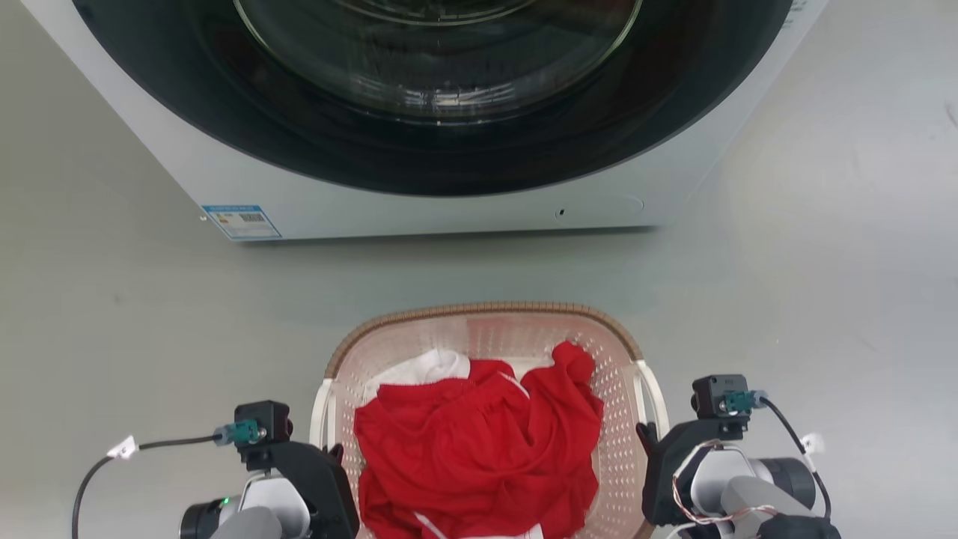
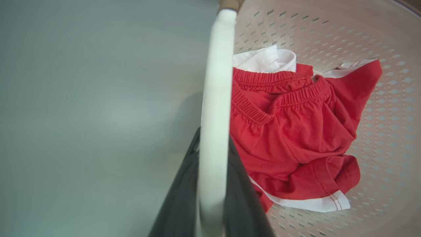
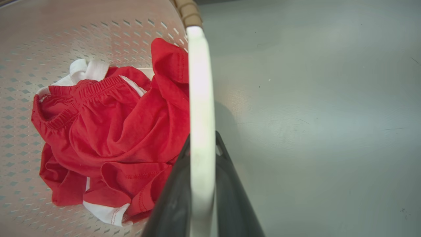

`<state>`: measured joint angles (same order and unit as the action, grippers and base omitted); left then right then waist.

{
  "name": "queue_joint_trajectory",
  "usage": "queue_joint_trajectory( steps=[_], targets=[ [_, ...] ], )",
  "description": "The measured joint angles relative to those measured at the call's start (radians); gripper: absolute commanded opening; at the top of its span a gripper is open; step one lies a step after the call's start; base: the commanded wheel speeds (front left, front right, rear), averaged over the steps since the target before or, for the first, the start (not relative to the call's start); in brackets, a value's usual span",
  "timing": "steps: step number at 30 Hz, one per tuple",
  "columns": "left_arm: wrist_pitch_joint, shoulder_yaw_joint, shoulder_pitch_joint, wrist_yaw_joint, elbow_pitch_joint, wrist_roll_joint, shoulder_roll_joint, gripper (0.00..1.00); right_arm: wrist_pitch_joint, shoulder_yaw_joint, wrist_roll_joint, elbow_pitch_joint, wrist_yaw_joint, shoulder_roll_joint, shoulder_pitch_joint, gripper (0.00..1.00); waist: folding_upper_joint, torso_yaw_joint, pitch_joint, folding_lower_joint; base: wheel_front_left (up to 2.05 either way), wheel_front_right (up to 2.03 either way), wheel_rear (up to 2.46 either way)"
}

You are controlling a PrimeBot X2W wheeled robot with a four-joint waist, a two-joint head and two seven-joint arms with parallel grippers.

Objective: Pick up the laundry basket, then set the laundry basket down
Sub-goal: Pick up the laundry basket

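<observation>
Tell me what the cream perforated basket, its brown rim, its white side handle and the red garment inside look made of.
Cream perforated basket: moulded plastic, matt, by its even punched holes. Brown rim: woven look, likely plastic too, though cane is possible. White side handle: smooth, slightly glossy plastic. Red garment: soft knit fabric, probably cotton, by its folds and gathered elastic waistband.

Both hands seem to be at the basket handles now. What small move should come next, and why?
Probably raise both hands together, evenly. The fingers of the left hand sit tight on both sides of one white handle, those of the right hand on the other, so the laundry basket looks gripped; an even lift should keep it level.
</observation>
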<state>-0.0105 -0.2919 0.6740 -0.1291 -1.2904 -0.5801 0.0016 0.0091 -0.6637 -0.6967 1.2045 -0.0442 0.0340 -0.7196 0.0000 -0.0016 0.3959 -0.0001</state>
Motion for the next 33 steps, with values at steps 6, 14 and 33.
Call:
queue_joint_trajectory(
  steps=[6, 14, 33],
  targets=[
    [0.029, -0.02, -0.046, 0.0, -0.001, -0.037, 0.0, 0.0, 0.03, -0.008, -0.022, 0.004, -0.002, -0.002, 0.044, 0.0, 0.0, -0.005, -0.061, -0.0001, 0.0, 0.0, 0.0],
    [0.083, -0.046, -0.098, 0.006, -0.001, -0.07, 0.001, 0.0, 0.082, -0.026, -0.056, 0.007, -0.009, -0.002, 0.099, 0.0, 0.0, -0.011, -0.147, -0.0001, 0.0, 0.0, 0.0],
    [0.17, -0.092, -0.189, 0.022, -0.003, -0.117, 0.002, 0.0, 0.176, -0.055, -0.116, 0.012, -0.015, -0.003, 0.188, 0.0, -0.0001, -0.017, -0.309, 0.0, 0.0, 0.0, 0.0]
  ],
)
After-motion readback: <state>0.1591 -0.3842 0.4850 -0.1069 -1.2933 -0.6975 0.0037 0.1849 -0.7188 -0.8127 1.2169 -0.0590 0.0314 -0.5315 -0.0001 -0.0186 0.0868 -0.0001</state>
